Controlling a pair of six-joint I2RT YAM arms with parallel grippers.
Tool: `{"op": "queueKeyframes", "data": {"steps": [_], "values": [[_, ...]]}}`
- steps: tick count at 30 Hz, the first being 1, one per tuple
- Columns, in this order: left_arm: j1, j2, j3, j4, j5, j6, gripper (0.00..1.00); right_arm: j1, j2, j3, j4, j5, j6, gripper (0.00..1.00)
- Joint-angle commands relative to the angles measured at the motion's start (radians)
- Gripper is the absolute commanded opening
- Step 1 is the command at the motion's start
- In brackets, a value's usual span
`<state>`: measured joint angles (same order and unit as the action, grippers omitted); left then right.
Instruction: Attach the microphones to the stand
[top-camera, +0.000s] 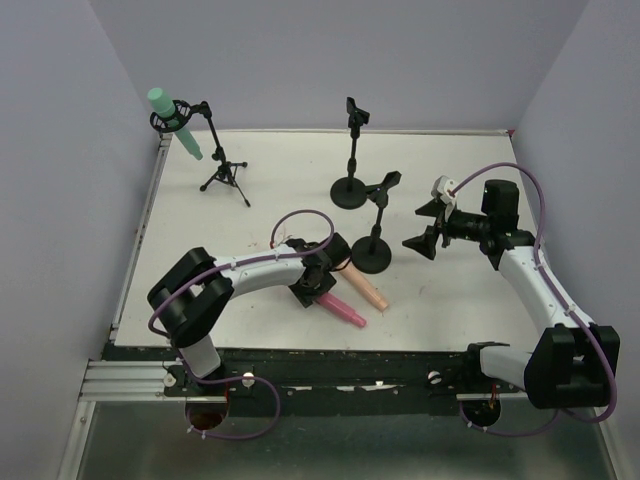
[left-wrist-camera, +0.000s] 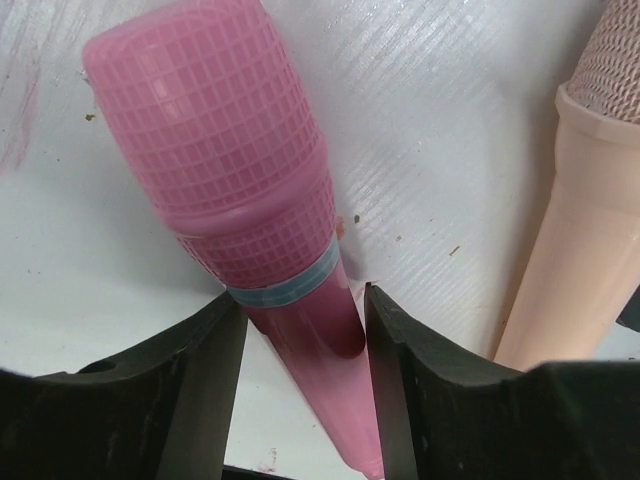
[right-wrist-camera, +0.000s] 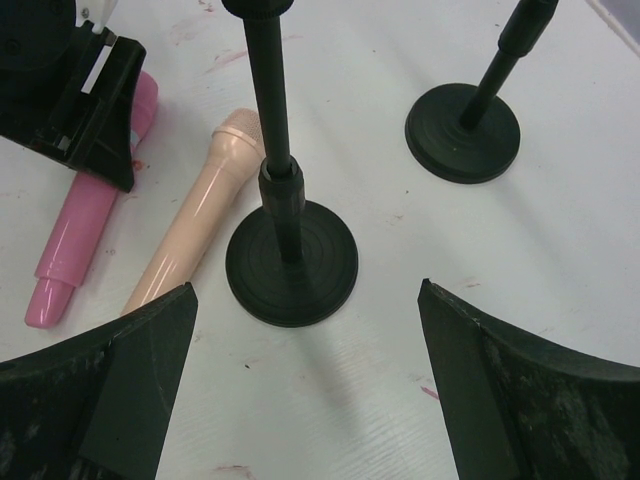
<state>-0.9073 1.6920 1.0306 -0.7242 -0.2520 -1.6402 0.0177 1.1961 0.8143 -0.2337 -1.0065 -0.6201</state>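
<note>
Grip is falling on the pink microphone (left-wrist-camera: 250, 180), which is lying flat on the white worktop (top-camera: 260, 170) with its thin tail pointing toward the near edge. The left end effector (left-wrist-camera: 303, 310) is closing around the handle just below the blue band under the mesh head, one finger on each side. The peach microphone (left-wrist-camera: 570, 250) is lying just beside it, not touching it. The teal-green microphone (top-camera: 170, 115) is already sitting in the clip of the tripod stand (top-camera: 225, 178) at the far left corner.

The right end effector (top-camera: 426, 226) is hovering with its fingers spread wide and holding nothing, to the right of the nearer round-base stand (right-wrist-camera: 290, 262). The second round-base stand (top-camera: 350, 190) is standing farther back, and both clips are looking empty.

The pink microphone is looking like light, stiff moulded plastic. Its handle is glossy and tapering, so it is probably going to slide toward the thin end under a loose squeeze. The thick part by the band seems the sound place to hold. That hold is also leaving the tail free for the clip and sparing the mesh head from pressure.
</note>
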Motion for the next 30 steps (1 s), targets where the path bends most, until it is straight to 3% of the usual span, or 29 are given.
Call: {"op": "queueKeyframes", "data": {"steps": [1,7,14,22,25,30], "values": [[-0.005,0.028,-0.017,-0.011,-0.026,-0.030,0.47,-0.004,0.008,0.014,-0.027,-0.014,-0.016,1.00],[-0.004,-0.066,-0.067,-0.018,-0.076,0.026,0.23,-0.004,0.011,0.019,-0.042,-0.014,-0.033,1.00],[-0.008,-0.444,-0.184,0.061,-0.228,0.366,0.06,-0.007,0.017,0.040,-0.093,-0.026,-0.063,1.00],[-0.007,-0.966,-0.351,0.402,-0.156,0.940,0.04,-0.149,-0.012,0.160,-0.222,-0.038,0.023,1.00],[-0.008,-1.057,-0.307,0.422,-0.130,1.101,0.03,-0.206,-0.026,0.271,-0.327,0.051,0.049,1.00],[-0.007,-1.062,-0.152,0.465,-0.040,1.275,0.02,-0.239,-0.017,0.553,-0.609,0.066,0.020,1.00]]}}
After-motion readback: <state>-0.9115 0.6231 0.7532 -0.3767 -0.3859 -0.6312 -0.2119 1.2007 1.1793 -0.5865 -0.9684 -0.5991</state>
